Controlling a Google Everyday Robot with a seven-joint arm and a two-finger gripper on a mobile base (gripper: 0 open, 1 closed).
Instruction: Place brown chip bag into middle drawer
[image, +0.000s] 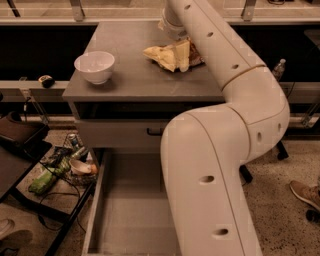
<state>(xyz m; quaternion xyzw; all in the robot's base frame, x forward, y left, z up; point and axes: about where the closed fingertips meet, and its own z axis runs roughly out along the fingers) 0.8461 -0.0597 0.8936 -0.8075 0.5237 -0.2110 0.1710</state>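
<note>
From my remote seat I saw the tool at the far side of the bench, coming down above the brown chip bag; whether it was open or closed I could not tell, since the arm covered part of it; the bag lay crumpled on the bench top, its pale yellow end towards the white bowl, which stood well apart near the left edge; below the bench top sat a shut drawer front with a black handle; under that, the middle drawer stood pulled out, its flat grey floor partly hidden by the arm; clutter lay on the floor to its left.
</note>
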